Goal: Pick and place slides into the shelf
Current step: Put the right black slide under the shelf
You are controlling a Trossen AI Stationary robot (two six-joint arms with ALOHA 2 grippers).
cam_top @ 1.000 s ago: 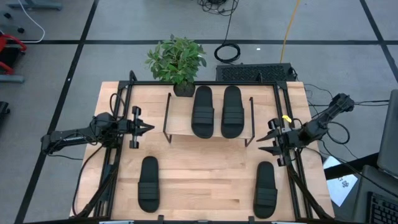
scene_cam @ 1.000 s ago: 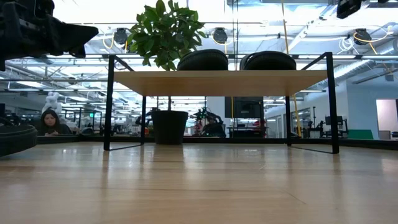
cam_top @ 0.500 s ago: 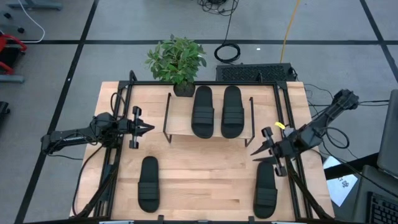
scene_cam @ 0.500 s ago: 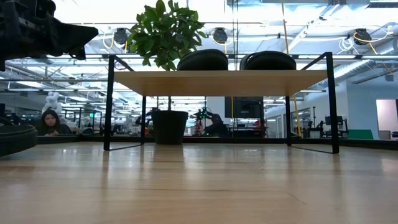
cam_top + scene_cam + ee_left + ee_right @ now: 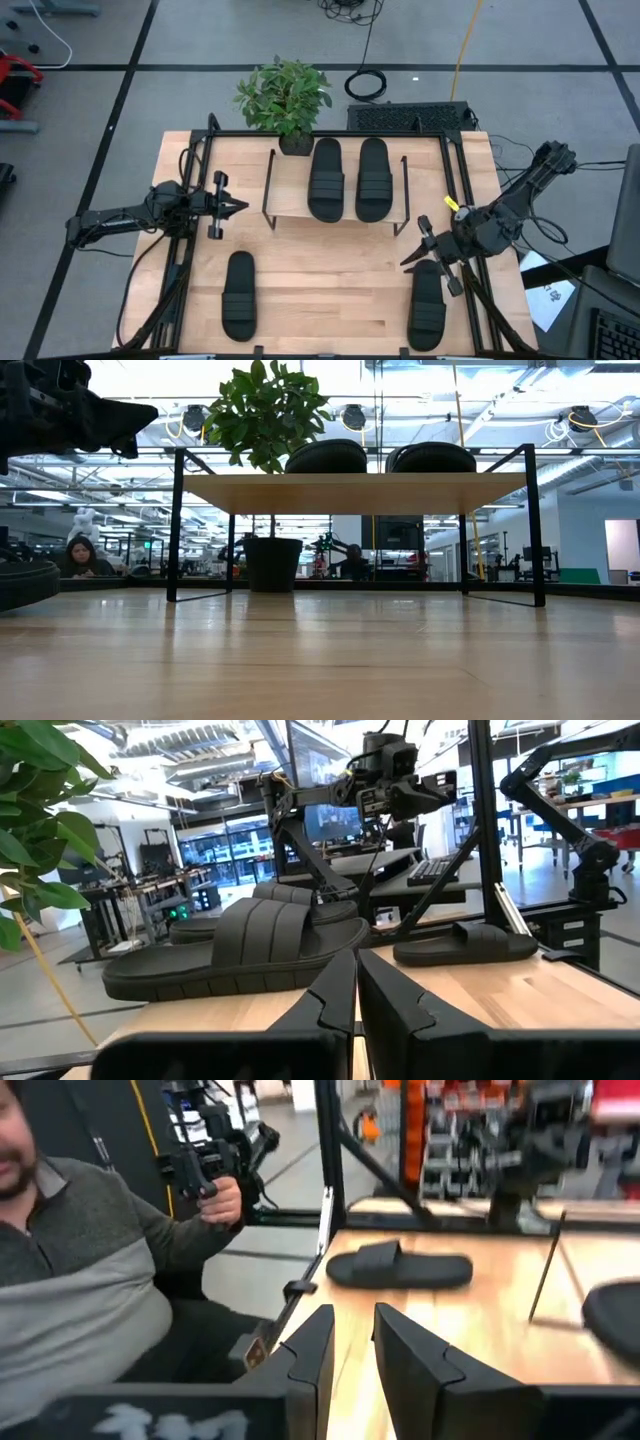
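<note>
While 2 slides (image 5: 349, 178) already lie side by side on the shelf (image 5: 290, 195) at the far middle of the table (image 5: 330, 280), 2 more wait on the near half, so the job looks about half done. At the left, the left gripper (image 5: 238, 206) hangs just left of the shelf with its fingers pressed together on nothing, apparently waiting; the near-left slide (image 5: 239, 294) lies untouched well nearer than it. At the right, the right gripper (image 5: 411, 255) sits just above the far end of the near-right slide (image 5: 428, 303), its fingers (image 5: 310, 1352) a narrow gap apart and holding nothing. The step in hand seems to be the reach for this 3rd slide. Next, that gripper likely needs to spread wider, drop over the strap or sole edge, close, then lift and carry the slide left and far to the shelf beside the 2 there.
</note>
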